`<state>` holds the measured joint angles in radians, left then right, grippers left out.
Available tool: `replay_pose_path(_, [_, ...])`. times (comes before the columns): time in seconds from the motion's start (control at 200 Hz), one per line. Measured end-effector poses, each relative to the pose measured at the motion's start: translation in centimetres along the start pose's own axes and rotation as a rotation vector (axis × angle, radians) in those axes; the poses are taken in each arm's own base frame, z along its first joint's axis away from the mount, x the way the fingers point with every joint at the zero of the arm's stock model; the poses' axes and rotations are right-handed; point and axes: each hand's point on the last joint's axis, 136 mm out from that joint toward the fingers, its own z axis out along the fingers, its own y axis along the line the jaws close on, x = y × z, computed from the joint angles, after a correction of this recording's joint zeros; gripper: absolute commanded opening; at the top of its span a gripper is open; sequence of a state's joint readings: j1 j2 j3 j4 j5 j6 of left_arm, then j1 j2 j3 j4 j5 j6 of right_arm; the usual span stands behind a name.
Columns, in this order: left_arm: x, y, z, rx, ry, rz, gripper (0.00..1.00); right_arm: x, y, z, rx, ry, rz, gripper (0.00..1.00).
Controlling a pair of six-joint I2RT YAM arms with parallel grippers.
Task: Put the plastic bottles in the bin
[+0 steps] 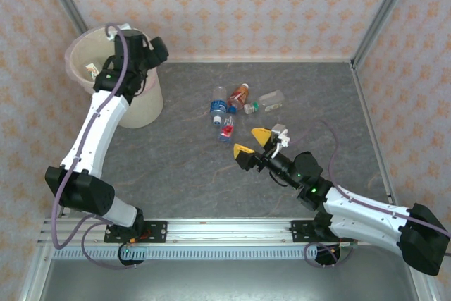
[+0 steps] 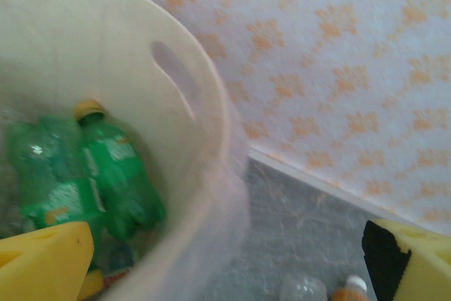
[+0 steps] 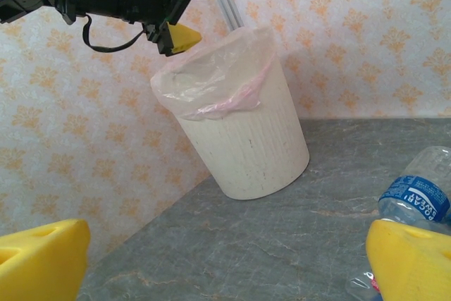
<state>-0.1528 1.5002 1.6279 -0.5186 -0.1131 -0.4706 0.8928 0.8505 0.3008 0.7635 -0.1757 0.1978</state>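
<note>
**A:** What sits closest to the lens?

**B:** The right claw [image 3: 225, 266]. Its yellow fingers [image 3: 42, 259] take up the bottom corners of the wrist view, spread wide apart with nothing between them.

**A:** And the bottles?

**B:** Four lie loose in a bunch on the grey table [image 1: 176, 167], just ahead of that claw. A red-labelled bottle [image 1: 227, 126] is nearest its tips. Beyond that are a blue-labelled clear bottle [image 1: 220, 102] and an orange bottle [image 1: 240, 95]. A green-capped clear bottle [image 1: 268, 102] lies ahead and to the claw's right. Others are already inside the bin [image 1: 144, 103]: two green bottles [image 2: 116, 174], one with a yellow cap, lie side by side at the bottom.

**A:** Where is the bin from the claws?

**B:** Straight ahead of the right claw and well apart from it, in the table's far corner against the patterned wall [image 3: 366, 33]. The left claw [image 1: 151, 51] hangs directly over its mouth, jaws apart and holding nothing, with the green bottles below it.

**A:** Does anything stand in the way?

**B:** The left arm [image 1: 99, 125] reaches across the bin's near rim, so it covers part of the opening. A thin pink liner [image 3: 225, 100] is draped over the rim, and a metal post [image 3: 229, 12] rises behind the bin. Bare table lies between the bunch of bottles and the bin.
</note>
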Motion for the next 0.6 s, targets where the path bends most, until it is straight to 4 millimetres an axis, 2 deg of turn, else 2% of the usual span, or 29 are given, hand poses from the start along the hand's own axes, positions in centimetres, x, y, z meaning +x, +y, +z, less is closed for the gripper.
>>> replay_pose_path(0.22, [4.5,-5.3,-1.1,0.1,0.066,0.084,0.97,-0.3,-0.1,-0.1,0.011,-0.013,0.0,1.0])
replay_pose_path(0.34, [7.9,-7.9,-1.5,0.147,0.114,0.144,0.96,-0.5,-0.3,-0.1,0.02,-0.021,0.001,1.0])
replay_pose_path(0.45, [11.6,-9.5,-1.2,0.17,0.178,0.198,0.95,-0.7,-0.4,-0.2,0.03,-0.029,0.001,1.0])
replay_pose_path(0.596, [16.7,-10.3,-0.2,0.169,0.266,0.27,0.93,-1.0,-0.6,-0.3,0.045,-0.041,0.0,1.0])
